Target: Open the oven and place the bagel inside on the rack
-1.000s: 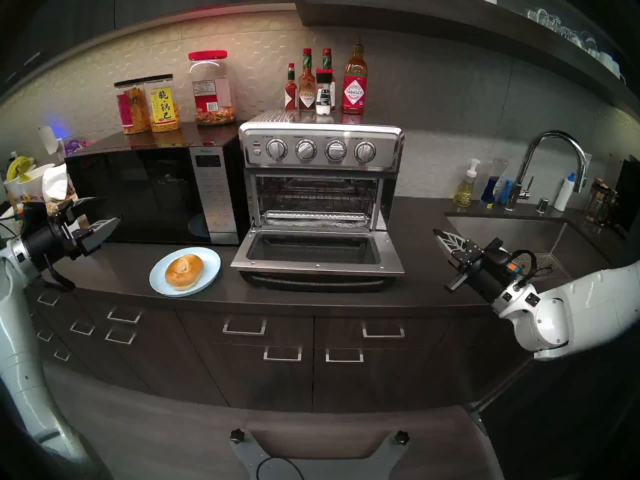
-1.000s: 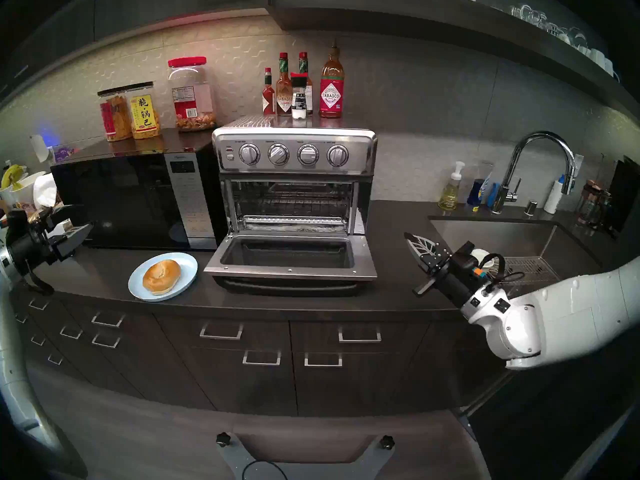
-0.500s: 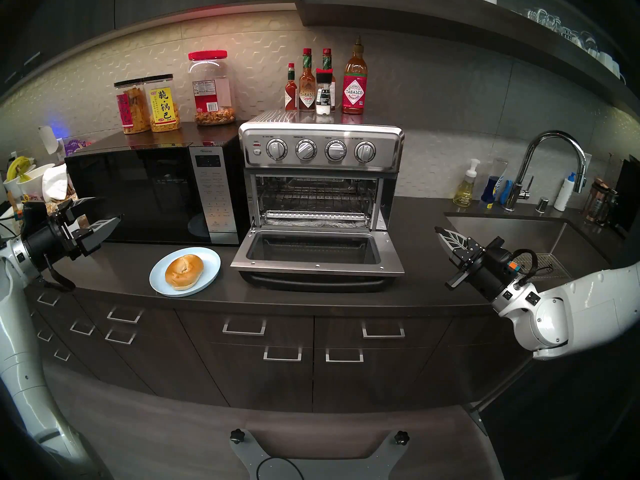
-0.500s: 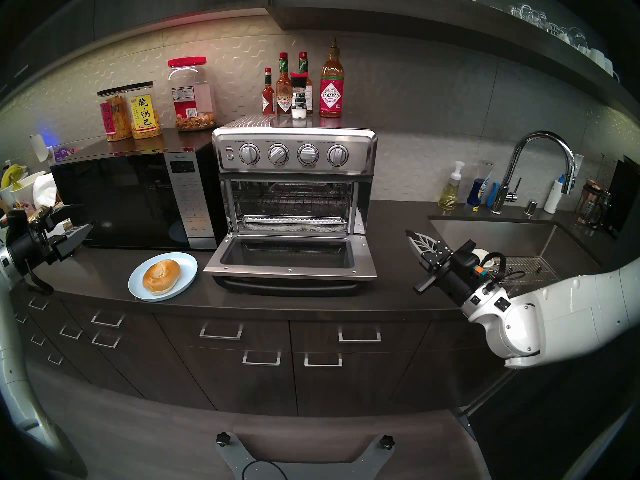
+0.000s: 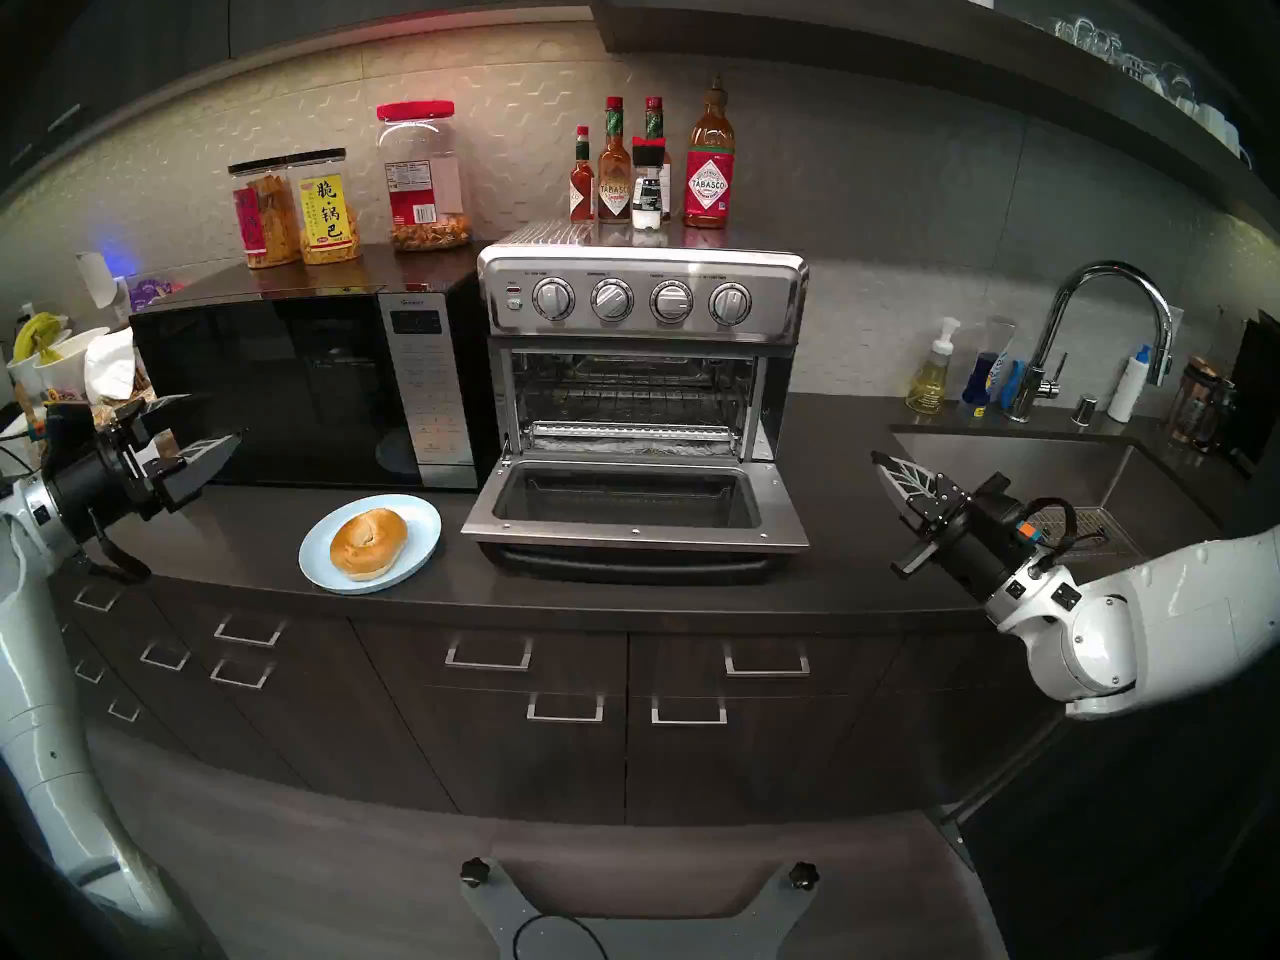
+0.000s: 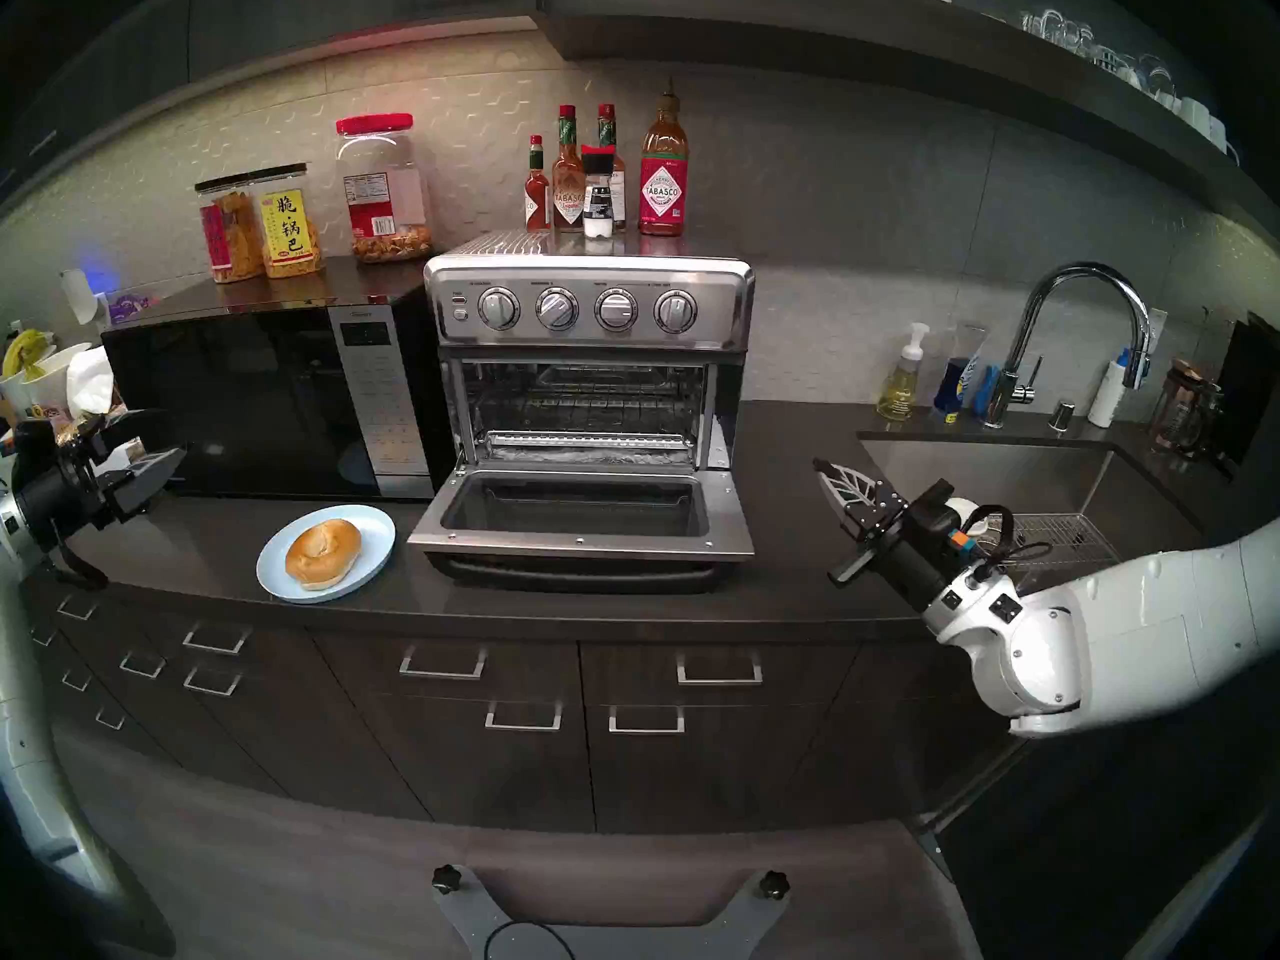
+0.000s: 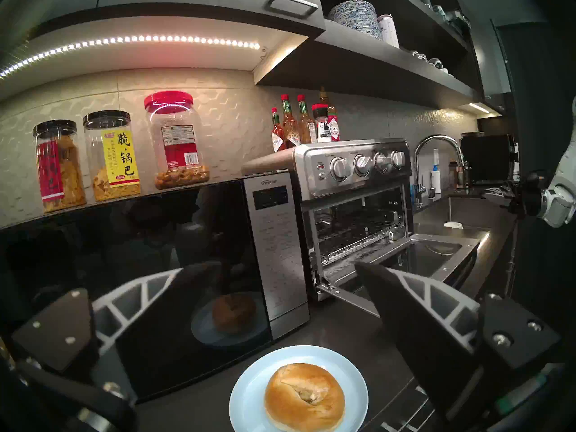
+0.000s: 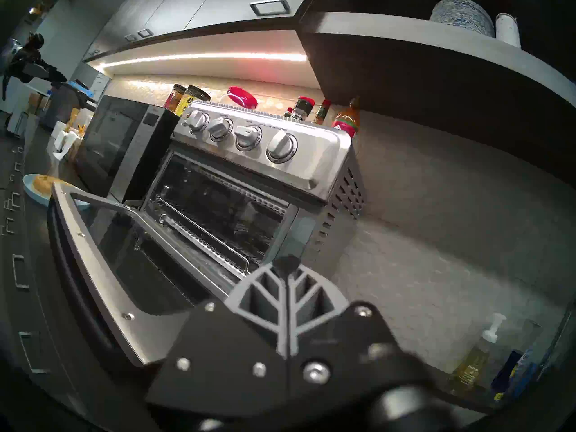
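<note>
Beside the microwave (image 5: 305, 390), the left gripper (image 5: 208, 422) points level, jaws apart.

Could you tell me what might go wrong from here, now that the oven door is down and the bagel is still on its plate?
1. The glossy bagel lies loose on the pale blue plate; the open left gripper might push both instead of lifting it.
2. The dropped oven door juts toward the counter edge, so the carrying arm could clip it.
3. The rack sits deep under the top panel, leaving little clearance.
</note>
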`<control>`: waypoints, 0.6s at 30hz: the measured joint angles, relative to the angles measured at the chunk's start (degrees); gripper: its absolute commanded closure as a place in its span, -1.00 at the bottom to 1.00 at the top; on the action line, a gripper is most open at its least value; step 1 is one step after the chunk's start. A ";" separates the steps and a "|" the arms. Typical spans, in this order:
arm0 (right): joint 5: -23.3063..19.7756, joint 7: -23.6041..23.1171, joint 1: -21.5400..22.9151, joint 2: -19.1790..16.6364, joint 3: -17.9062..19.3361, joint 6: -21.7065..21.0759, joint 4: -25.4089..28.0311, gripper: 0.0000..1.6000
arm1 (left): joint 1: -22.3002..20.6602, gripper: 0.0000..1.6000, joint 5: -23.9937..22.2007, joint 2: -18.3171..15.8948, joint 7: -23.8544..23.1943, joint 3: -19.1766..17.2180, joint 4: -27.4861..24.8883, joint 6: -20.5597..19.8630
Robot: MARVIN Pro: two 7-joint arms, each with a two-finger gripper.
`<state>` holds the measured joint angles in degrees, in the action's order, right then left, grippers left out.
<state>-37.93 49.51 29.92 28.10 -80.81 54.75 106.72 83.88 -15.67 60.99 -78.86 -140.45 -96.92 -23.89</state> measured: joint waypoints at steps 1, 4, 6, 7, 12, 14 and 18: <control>0.00 0.00 -0.01 -0.02 0.02 0.00 0.00 1.00 | 0.00 -1.00 0.00 0.00 0.00 0.00 0.00 0.00; -0.01 0.00 -0.04 -0.06 0.05 0.00 0.01 1.00 | 0.00 -1.00 0.00 0.00 0.00 0.00 0.00 0.00; -0.01 -0.01 -0.06 -0.09 0.07 0.00 0.01 1.00 | 0.00 -1.00 0.00 0.00 -0.01 0.00 0.00 0.00; -0.01 -0.01 -0.07 -0.09 0.08 0.00 0.01 1.00 | 0.00 -1.00 0.00 0.00 -0.01 0.00 0.00 0.00; -0.01 -0.01 -0.10 -0.15 0.13 0.00 0.01 1.00 | -0.01 -1.00 0.00 0.00 -0.01 0.00 0.00 0.00; -0.01 -0.01 -0.12 -0.18 0.15 0.00 0.01 1.00 | -0.01 -1.00 0.00 0.00 -0.01 0.00 0.00 0.00; 0.02 -0.02 -0.14 -0.21 0.18 0.00 0.01 1.00 | -0.01 -1.00 0.01 0.01 -0.01 0.00 0.00 0.00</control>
<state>-37.91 49.49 29.78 27.88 -80.63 54.74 106.73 83.87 -15.66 60.99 -78.87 -140.45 -96.92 -23.89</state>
